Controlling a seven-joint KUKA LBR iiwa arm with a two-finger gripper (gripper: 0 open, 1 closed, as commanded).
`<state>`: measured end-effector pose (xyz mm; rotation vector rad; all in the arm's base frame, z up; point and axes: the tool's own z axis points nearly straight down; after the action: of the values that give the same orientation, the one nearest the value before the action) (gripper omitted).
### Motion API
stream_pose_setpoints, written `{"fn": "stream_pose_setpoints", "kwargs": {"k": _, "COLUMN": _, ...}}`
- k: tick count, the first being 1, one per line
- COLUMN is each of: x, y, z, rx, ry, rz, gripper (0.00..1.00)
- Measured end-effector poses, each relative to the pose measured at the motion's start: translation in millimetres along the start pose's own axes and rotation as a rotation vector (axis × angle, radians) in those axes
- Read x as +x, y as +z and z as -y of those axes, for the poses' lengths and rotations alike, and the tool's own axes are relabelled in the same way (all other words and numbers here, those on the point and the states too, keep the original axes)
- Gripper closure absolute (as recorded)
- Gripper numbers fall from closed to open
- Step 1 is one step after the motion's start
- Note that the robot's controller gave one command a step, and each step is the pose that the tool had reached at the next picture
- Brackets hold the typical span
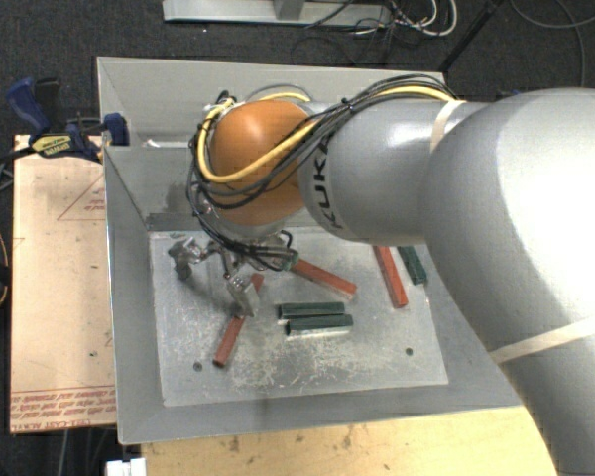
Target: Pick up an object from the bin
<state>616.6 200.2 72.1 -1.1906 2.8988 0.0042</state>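
Note:
My gripper hangs below the orange dome over the left half of the bin floor. Its two grey fingers stand apart, open, with only bare floor visible between them. A short red-brown stick lies just in front of the gripper, slanting toward the bin's front left. A longer red stick lies to the gripper's right, with its near end well away from the right fingertip. Two dark green bars lie side by side further right and in front.
Near the bin's right wall lie another red stick and a small dark green bar. The arm and its dome hide the back of the bin. The sloped left wall stands close to the left finger.

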Motion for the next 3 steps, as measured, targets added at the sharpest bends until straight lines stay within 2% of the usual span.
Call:
{"fn": "stream_pose_setpoints", "kwargs": {"k": 1, "x": 0.2, "y": 0, "z": 0, "rx": 0.0, "ry": 0.001, "rz": -0.001, "gripper": 0.0}}
{"fn": "stream_pose_setpoints", "kwargs": {"k": 2, "x": 9.0, "y": -30, "z": 24, "rx": -0.004, "ry": -0.033, "rz": -0.007, "gripper": 0.0}}
{"fn": "stream_pose_setpoints", "kwargs": {"k": 3, "x": 15.3, "y": -42, "z": 32, "rx": 0.004, "ry": -0.032, "rz": 0.002, "gripper": 0.0}}
